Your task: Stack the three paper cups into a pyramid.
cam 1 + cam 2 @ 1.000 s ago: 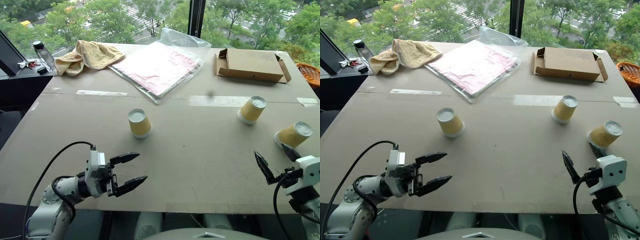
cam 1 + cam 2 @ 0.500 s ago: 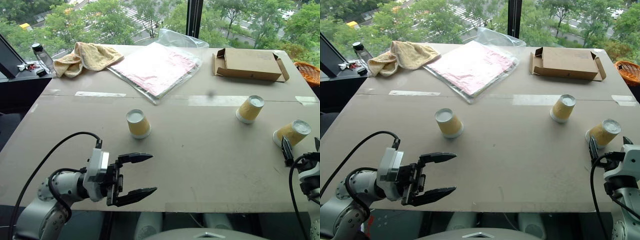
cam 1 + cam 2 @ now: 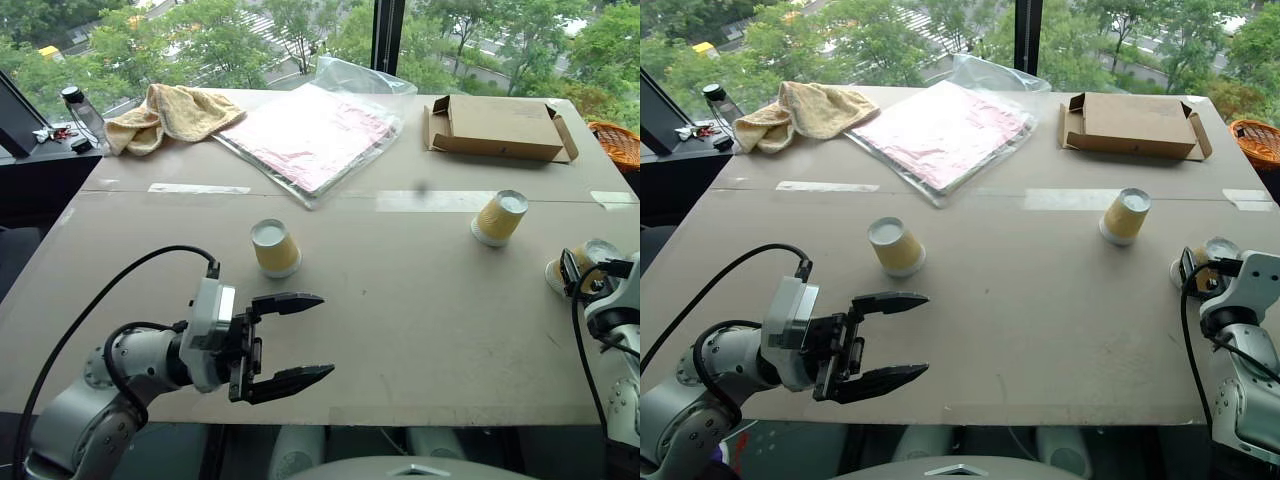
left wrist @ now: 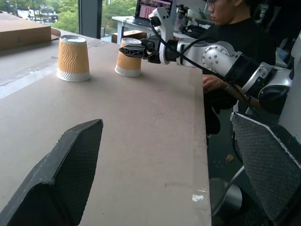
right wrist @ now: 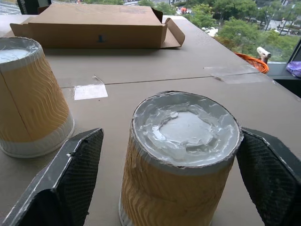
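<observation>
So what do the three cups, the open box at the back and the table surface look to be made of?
The cups: most likely paper, matte, with wavy embossed yellow-tan sides and white rims and bases. Each base carries a wrinkled, glossy film, perhaps plastic or foil. The box: plain brown cardboard, going by its folded flaps and raw edges. The table: a matte grey-brown sheet with taped seams, possibly board; that's uncertain.
</observation>
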Motion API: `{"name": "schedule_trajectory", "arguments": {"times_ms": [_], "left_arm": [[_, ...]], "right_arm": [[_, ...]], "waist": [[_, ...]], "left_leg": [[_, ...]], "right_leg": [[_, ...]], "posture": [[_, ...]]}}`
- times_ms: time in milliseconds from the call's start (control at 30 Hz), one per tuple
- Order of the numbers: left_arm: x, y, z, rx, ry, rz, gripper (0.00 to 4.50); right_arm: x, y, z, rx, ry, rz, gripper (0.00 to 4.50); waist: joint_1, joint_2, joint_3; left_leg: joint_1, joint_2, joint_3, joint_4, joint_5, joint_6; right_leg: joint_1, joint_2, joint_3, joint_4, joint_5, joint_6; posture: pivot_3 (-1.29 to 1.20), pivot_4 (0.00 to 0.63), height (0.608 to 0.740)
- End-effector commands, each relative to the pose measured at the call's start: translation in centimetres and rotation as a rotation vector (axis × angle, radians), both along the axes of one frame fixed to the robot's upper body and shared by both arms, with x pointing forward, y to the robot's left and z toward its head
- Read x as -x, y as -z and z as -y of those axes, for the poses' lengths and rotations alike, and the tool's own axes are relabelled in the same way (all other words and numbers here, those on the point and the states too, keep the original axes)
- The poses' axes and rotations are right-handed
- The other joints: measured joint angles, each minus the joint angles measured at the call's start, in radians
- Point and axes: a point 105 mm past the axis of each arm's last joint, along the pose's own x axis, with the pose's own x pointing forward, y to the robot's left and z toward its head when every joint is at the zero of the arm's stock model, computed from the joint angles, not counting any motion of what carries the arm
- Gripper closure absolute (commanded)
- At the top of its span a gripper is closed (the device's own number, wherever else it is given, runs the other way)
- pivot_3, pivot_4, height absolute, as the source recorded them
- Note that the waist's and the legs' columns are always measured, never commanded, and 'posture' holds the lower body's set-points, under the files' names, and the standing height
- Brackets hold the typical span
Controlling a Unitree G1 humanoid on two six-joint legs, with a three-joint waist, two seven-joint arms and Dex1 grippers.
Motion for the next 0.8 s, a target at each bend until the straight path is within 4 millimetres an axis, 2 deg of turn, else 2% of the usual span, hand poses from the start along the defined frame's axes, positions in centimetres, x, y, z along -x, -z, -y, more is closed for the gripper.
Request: {"name": "schedule_trajectory", "arguments": {"times_ms": [33, 67, 167, 233, 267, 367, 467, 533, 700, 800], "left_arm": [[0.4, -0.8, -0.1, 0.001, 0.012, 0.028, 0.0], [0.5, -0.8, -0.2, -0.001, 0.015, 0.026, 0.0], [0.4, -0.8, -0.5, 0.002, 0.011, 0.021, 0.0], [0.2, -0.8, -0.8, 0.008, -0.004, 0.024, 0.0], [0.1, -0.7, -1.0, 0.011, -0.022, 0.029, 0.0], [-0.4, -0.4, -2.1, 0.065, -0.095, 0.035, 0.0], [0.0, 0.6, -3.5, 0.064, -0.078, 0.008, 0.0], [-0.1, 1.5, -4.3, 0.069, -0.079, -0.048, 0.0], [-0.1, 2.5, -5.4, 0.052, -0.096, -0.055, 0.0], [0.1, 2.7, -5.9, 0.04, -0.116, -0.052, 0.0]], "right_arm": [[0.2, -1.4, 0.8, 0.056, 0.015, 0.042, 2.16], [0.2, -1.5, 0.8, 0.061, 0.014, 0.046, 2.41], [0.7, -1.9, 0.8, 0.084, 0.003, 0.059, 2.41], [1.1, -2.4, 0.0, 0.104, -0.056, 0.073, 2.41], [1.3, -2.8, -1.0, 0.097, -0.121, 0.081, 2.41], [2.7, -3.2, -6.1, 0.059, -0.447, 0.053, 2.41], [4.6, -3.4, -12.1, 0.038, -0.777, 0.002, 2.41], [4.9, -3.6, -14.9, 0.052, -0.894, -0.001, 2.41], [3.0, -4.4, -18.9, 0.101, -0.984, 0.055, 2.41], [2.0, -4.5, -20.2, 0.123, -1.004, 0.068, 2.41]], "waist": [[0.0, 0.0, 0.0], [0.0, 0.0, 0.0], [0.001, 0.0, 0.0], [0.002, 0.0, 0.0], [0.002, 0.0, 0.0], [-0.001, 0.002, 0.001], [-0.005, 0.001, 0.0], [-0.008, 0.001, 0.0], [-0.011, -0.004, 0.0], [-0.007, -0.004, 0.0]], "left_leg": [[0.0, 0.0, 0.0, 0.0, 0.0, 0.0], [0.0, 0.0, 0.0, 0.0, 0.0, 0.0], [0.0, 0.0, 0.0, 0.0, 0.0, 0.0], [0.0, 0.0, 0.0, 0.0, 0.0, 0.0], [0.0, 0.0, 0.0, 0.0, 0.0, 0.0], [0.0, 0.0, 0.0, 0.0, 0.0, 0.0], [0.001, 0.001, 0.0, 0.0, 0.0, 0.0], [0.003, 0.002, 0.0, 0.0, 0.0, 0.0], [0.006, 0.003, 0.001, 0.0, 0.0, 0.0], [0.004, 0.003, 0.001, 0.0, 0.0, 0.0]], "right_leg": [[0.0, 0.0, 0.0, 0.0, 0.0, 0.0], [0.0, 0.0, 0.0, 0.0, 0.0, 0.0], [0.0, 0.0, 0.0, 0.0, 0.0, 0.0], [0.0, 0.0, 0.0, 0.0, 0.0, 0.0], [0.0, 0.0, 0.0, 0.0, 0.0, 0.0], [0.0, 0.0, 0.0, 0.0, 0.0, 0.0], [0.0, 0.001, 0.0, 0.001, 0.0, 0.0], [0.001, 0.002, 0.0, 0.001, -0.001, 0.001], [0.003, 0.002, 0.002, -0.001, -0.003, 0.004], [0.003, 0.002, 0.002, -0.002, -0.001, 0.002]], "posture": [[0.0, 0.15, 0.74], [0.0, 0.15, 0.74], [0.0, 0.15, 0.74], [0.0, 0.15, 0.74], [0.0, 0.15, 0.74], [0.0, 0.15, 0.74], [0.0, 0.15, 0.74], [0.0, 0.15, 0.74], [0.0, 0.15, 0.74], [0.0, 0.15, 0.74]]}}
